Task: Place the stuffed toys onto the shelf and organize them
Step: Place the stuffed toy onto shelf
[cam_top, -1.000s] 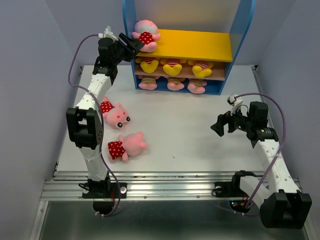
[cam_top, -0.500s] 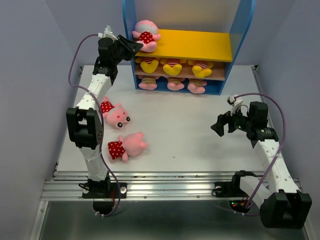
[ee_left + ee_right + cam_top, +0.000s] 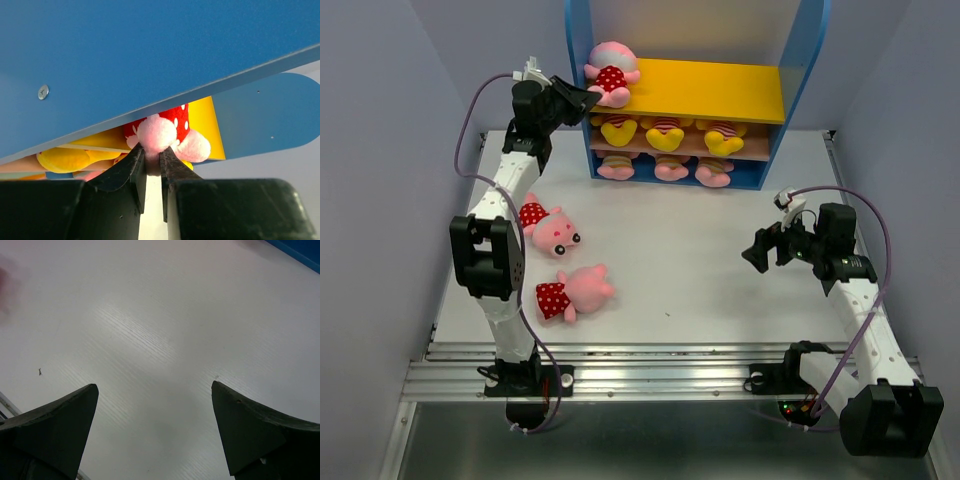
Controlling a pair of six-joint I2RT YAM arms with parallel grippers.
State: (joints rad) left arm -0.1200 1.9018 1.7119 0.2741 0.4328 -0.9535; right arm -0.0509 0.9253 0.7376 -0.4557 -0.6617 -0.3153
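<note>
Fingers (image 3: 124, 174) tight on pig's (image 3: 161, 131) foot

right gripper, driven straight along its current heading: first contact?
Probably the table: the wrist view shows only bare tabletop ahead of the open right gripper. Exact touchdown spot is unclear from the top view.

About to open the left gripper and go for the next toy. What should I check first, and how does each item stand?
1. The dotted pig is over the yellow top board: ok, at its left end.
2. Pig resting fully on the board: cannot tell; the blue side panel blocks the left wrist view.
3. The left gripper has hold: ok, shut on a pink limb.
4. Room beside it on the board: ok, bare.
5. The right gripper is out of the way: ok, open over the right of the table.
6. Next toys located: ok, two dotted pigs lie at its left.
</note>
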